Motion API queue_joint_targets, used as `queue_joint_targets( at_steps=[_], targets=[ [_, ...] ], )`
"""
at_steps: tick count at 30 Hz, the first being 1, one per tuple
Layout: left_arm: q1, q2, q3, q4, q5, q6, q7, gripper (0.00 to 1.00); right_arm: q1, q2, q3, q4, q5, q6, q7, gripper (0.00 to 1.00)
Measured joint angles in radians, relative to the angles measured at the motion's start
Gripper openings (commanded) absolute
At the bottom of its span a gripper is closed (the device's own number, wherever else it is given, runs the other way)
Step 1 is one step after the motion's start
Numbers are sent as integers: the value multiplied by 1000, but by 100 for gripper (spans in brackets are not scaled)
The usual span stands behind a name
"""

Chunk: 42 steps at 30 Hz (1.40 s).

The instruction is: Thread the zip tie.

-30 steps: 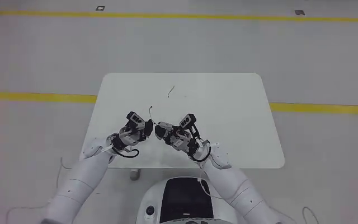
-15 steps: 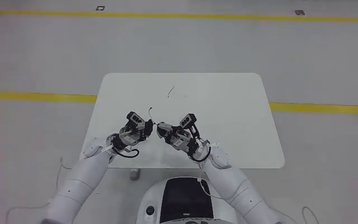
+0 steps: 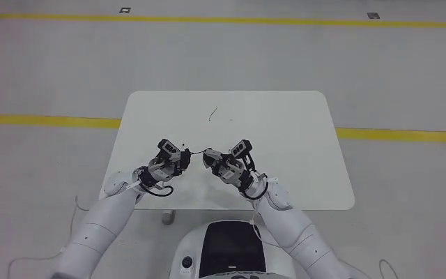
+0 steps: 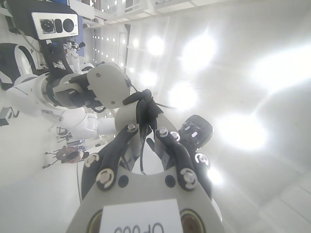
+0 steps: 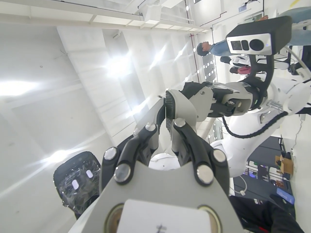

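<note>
Zip tie (image 3: 195, 151) hangs in the air betw. the two grippers, above the near-centre part of the white table (image 3: 300, 139). In top view it shows as a thin dark line spanning the small gap from one gripper to the other. L gripper (image 4: 146, 109) is clamped on it: in left wrist view the fingers (image 4: 165, 122) press together on the black strap. A short tip sticks out past the fingertips, and the rest of the strap runs back betw. the fingers toward the palm. R gripper (image 3: 208, 157) sits just beside, tip to tip w/ the L one. Its fingers (image 5: 155, 116) are closed together and appear to pinch the tie's other end, tho the contact itself is too small to see well. Both wrists angle inward, facing each other. Second tie (image 3: 212, 113), loose, thin and slightly curved, lies on the table farther out, well apart from both grippers.
</note>
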Motion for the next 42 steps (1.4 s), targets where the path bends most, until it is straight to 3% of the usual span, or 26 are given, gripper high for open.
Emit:
queue_joint_targets(
  at_steps=[42],
  targets=[
    [0,0,0,0,0,0,0,0,-14,10,39,13,20,-2,-22,0]
  ],
)
